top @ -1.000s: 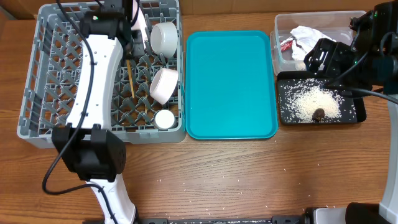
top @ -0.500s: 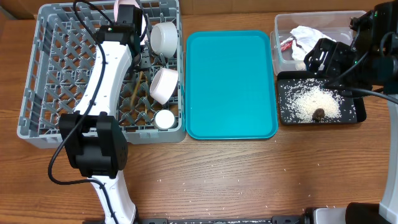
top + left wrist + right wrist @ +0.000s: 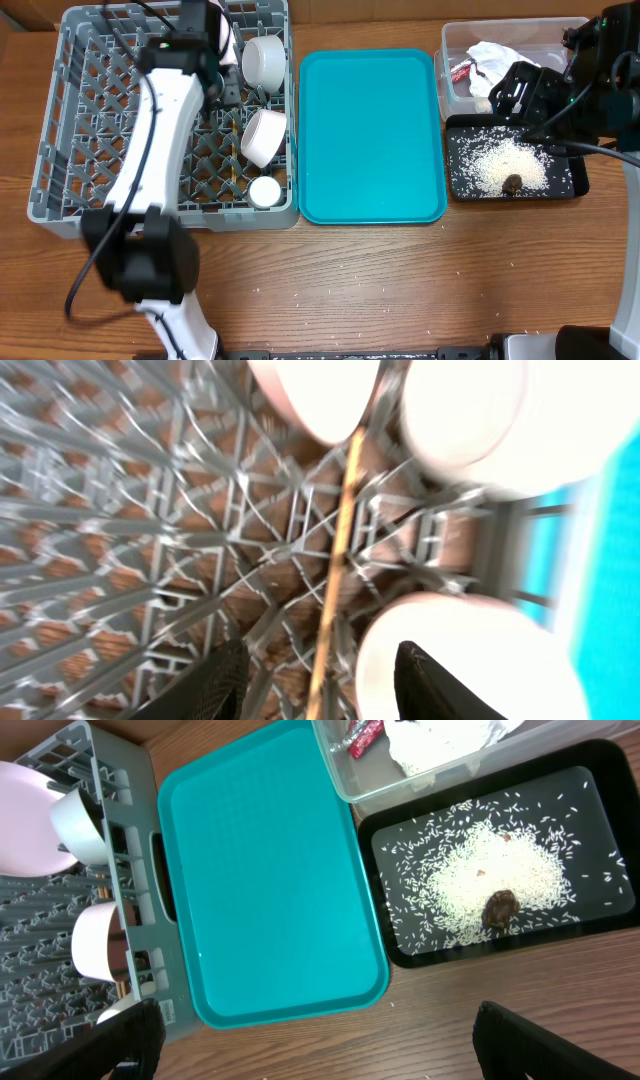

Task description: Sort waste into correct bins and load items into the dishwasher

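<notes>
Matt grey plastic rack (image 3: 60, 150), smooth white bowls (image 3: 266, 137), textured teal plastic tray (image 3: 370, 135) — on a grained wood table (image 3: 400, 290).

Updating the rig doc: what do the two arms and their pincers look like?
Left arm: white moulded link shells, black joint housings, a loose black cable looping alongside. Right arm: black and boxy, with a white link shell, with a black lead trailing off. Left pincer and right pincer: dark, flat fingers. No markings legible.

light: even, bright | left wrist view: motion-blurred | overhead: sharp except the blurred left arm
</notes>
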Tool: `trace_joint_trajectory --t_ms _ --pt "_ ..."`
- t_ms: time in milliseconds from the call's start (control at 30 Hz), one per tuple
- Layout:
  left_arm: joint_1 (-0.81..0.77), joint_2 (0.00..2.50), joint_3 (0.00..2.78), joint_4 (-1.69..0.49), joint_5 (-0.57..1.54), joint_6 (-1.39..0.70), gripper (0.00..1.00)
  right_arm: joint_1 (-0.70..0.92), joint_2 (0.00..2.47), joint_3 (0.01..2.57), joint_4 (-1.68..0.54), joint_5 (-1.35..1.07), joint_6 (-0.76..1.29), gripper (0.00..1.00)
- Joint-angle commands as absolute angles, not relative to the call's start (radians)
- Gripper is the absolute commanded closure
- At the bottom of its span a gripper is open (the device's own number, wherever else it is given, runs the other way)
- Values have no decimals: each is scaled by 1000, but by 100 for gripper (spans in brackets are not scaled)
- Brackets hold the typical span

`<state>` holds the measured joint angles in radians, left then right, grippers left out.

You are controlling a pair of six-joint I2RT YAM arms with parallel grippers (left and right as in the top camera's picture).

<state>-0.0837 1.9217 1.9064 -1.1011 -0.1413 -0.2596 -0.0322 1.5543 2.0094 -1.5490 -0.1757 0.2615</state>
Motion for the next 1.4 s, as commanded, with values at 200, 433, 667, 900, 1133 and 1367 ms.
trace_joint_trajectory --t_ms 200,433,667,900,1133,1367 --pt "-159 1554 1949 -1155 -111 -205 52 -35 1549 2016 -1547 -165 262 0" --pt "-251 1444 1894 -1221 -138 -184 64 -35 1549 2016 -1547 -165 262 0" --pt "-299 1165 1515 -950 -199 -241 67 -35 1549 2016 -1547 -165 262 0" --pt "-338 714 882 -438 -84 -363 38 -35 1549 2016 -1547 -165 262 0" --pt "-342 559 572 -178 -102 -138 0 -35 1549 2016 -1547 -165 262 0" --pt "-342 595 513 -172 -56 -82 0 -35 1549 2016 -1547 -165 262 0"
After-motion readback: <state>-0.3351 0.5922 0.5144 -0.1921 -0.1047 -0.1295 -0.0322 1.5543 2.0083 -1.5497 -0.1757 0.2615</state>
